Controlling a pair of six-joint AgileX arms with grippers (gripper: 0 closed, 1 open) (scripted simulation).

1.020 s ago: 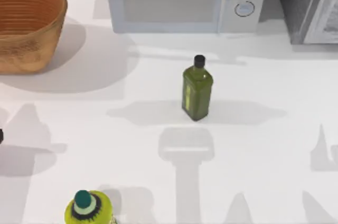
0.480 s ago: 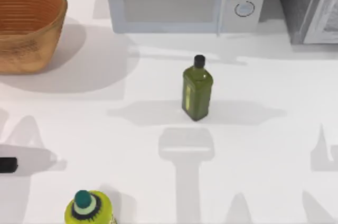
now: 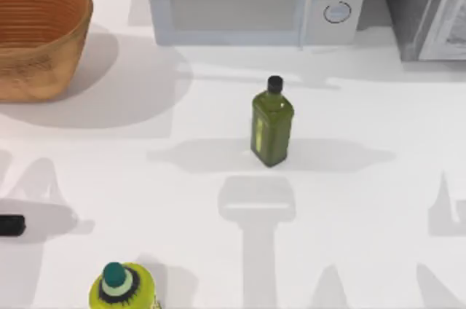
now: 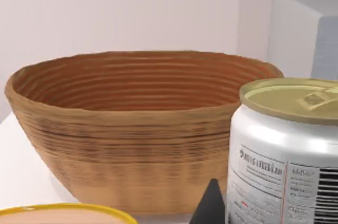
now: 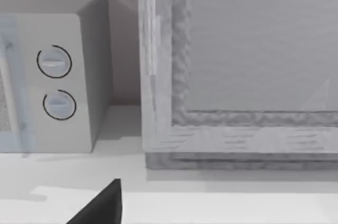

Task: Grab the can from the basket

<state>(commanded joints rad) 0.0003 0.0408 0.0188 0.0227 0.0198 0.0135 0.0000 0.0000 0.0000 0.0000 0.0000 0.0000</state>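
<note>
- One ribbed wicker basket, round and orange-brown; beside it a smooth metal can, outside.
- Left gripper, jaws' state untellable, barely shifted since half a second ago.

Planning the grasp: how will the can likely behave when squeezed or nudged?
The can looks like smooth, glossy metal, so the fingers may slip on it. Its short, wide body, standing upright in front of the basket, probably resists tipping; on its side it would likely roll. Its walls are likely thin, so a hard squeeze might dent them.
</note>
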